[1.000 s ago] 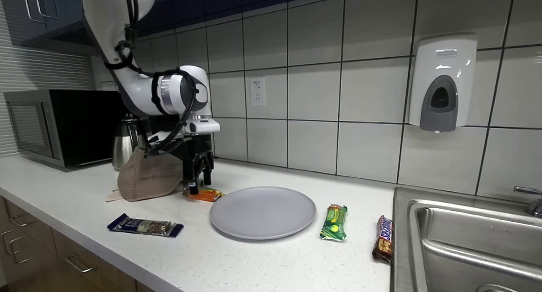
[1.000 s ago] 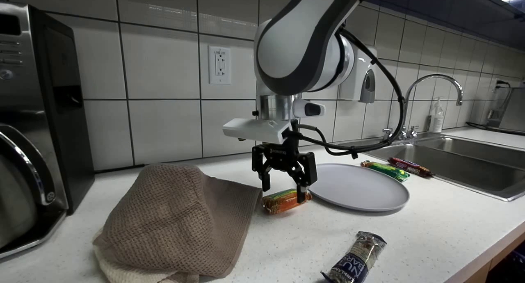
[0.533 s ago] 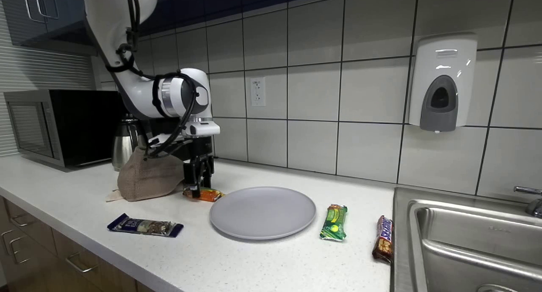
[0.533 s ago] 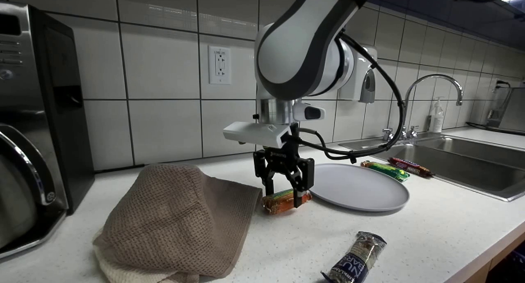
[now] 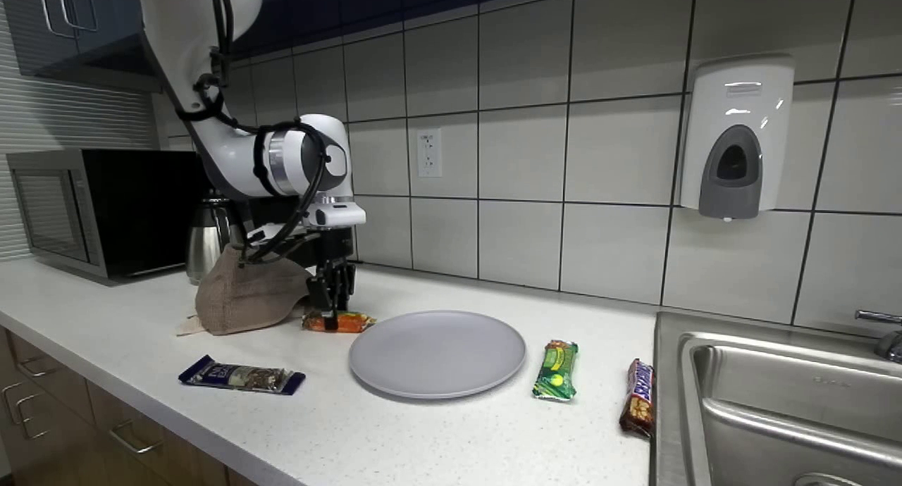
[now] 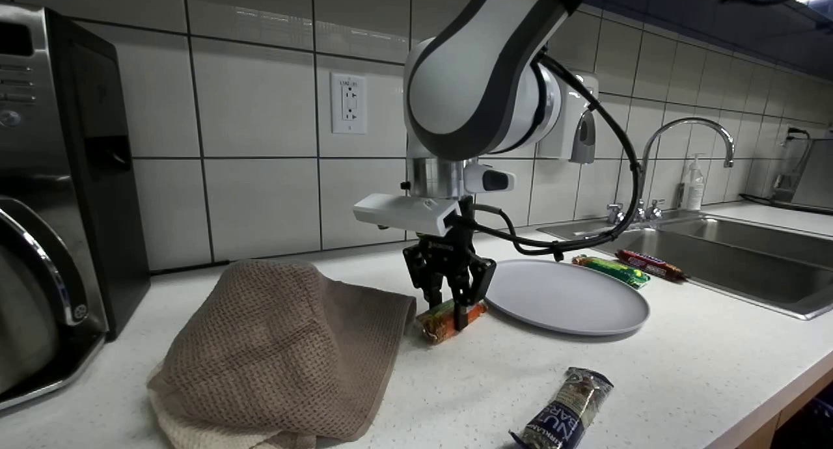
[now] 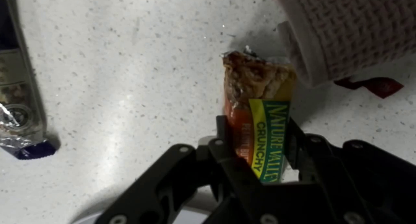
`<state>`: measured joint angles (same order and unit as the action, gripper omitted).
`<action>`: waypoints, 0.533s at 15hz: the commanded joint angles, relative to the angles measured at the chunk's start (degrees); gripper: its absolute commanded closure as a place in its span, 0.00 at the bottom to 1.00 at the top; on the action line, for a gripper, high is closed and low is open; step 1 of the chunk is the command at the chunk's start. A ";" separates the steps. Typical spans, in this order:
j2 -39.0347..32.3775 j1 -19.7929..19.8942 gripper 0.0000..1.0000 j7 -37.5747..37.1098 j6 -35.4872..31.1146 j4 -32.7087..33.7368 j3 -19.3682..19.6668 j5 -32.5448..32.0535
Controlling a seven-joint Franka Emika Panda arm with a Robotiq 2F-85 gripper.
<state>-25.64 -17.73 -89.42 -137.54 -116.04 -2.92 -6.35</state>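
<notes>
An orange, yellow and green Nature Valley bar [image 7: 253, 81] lies on the white counter, its wrapper lettering facing up in the wrist view. My gripper [image 7: 256, 130] points down over it, one black finger [image 7: 222, 126] against each long side, so the jaws are shut on the bar. Its far end sticks out past the fingertips beside the brown towel [image 7: 360, 32]; its near end is hidden under the gripper. In both exterior views the gripper [image 6: 448, 313] [image 5: 337, 315] is low at the counter, between the towel [image 6: 286, 345] and the grey plate [image 5: 437, 352].
A dark blue nut bar [image 5: 243, 377] lies near the counter's front edge. Beyond the plate are a green bar [image 5: 557, 370] and a Snickers bar [image 5: 639, 398] by the sink [image 5: 775, 415]. A red scrap [image 7: 383, 86] pokes out by the towel. A microwave [image 5: 141, 211] stands behind.
The gripper has come down a little and its fingers have drawn together onto the orange bar. The bar has turned and shifted slightly between them. The plate and other bars have stayed put.
</notes>
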 commanded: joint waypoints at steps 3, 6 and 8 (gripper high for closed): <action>3.26 -1.14 0.84 -2.09 0.09 -0.60 0.42 -0.12; 5.24 -1.47 0.84 -2.66 0.46 -1.15 0.39 -0.69; 6.63 -1.24 0.84 -2.04 0.92 -1.53 0.10 -0.61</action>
<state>-22.51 -18.59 -90.07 -137.75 -116.00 -2.92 -6.42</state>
